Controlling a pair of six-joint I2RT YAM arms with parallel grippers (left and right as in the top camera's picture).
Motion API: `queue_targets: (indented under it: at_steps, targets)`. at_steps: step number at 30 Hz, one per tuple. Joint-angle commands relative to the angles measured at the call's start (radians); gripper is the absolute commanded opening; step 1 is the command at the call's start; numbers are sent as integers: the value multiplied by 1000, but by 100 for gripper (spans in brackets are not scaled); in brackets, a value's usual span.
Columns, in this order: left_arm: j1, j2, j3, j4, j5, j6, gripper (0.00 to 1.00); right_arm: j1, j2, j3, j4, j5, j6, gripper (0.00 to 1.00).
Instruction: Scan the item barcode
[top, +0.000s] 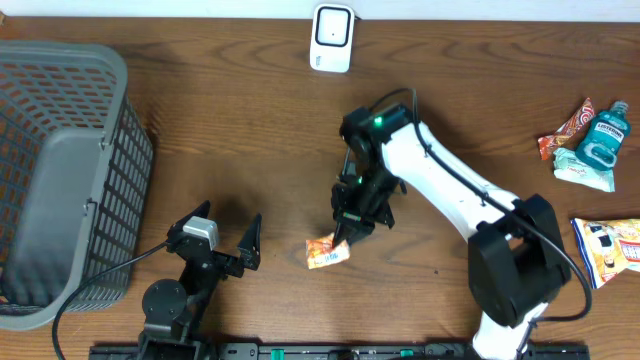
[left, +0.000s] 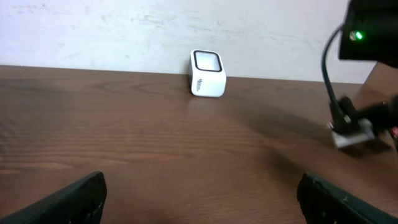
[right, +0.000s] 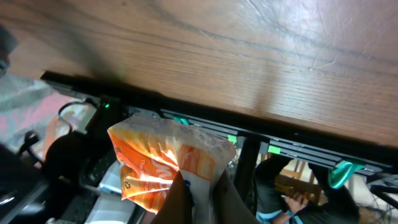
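An orange and white snack packet (top: 328, 253) hangs just above the table's front middle. My right gripper (top: 346, 232) is shut on its upper edge. In the right wrist view the crinkled packet (right: 165, 155) sticks out from between the shut fingers (right: 202, 193), with the table edge behind it. No barcode shows on it. The white scanner (top: 331, 38) stands at the back middle of the table, also visible in the left wrist view as the scanner (left: 207, 73) against the wall. My left gripper (top: 226, 232) rests open near the front left, holding nothing; its fingertips (left: 78, 198) frame bare wood.
A grey mesh basket (top: 60, 170) fills the left side. At the far right lie a teal mouthwash bottle (top: 602, 138), a red-orange packet (top: 565, 128) and another snack bag (top: 610, 245). The right arm (left: 364, 43) looms at the left wrist view's right edge.
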Motion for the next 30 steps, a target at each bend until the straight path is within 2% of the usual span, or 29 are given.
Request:
queue_targets:
  at_steps: [1,10,22,27,30]
  targets:
    - [4,-4,-18,-32,10,6,98,24,-78,-68,37,-13,88,1]
    - [4,-4,-18,-32,10,6,98,82,-164,-96,63,-26,101,1]
    - [4,-4,-18,-32,9,6,98,84,-211,-96,65,-23,101,1]
    - [4,-4,-18,-32,10,6,98,79,-211,-96,139,68,147,1]
    - [4,-4,-18,-32,10,6,98,76,-211,-96,248,192,158,1]
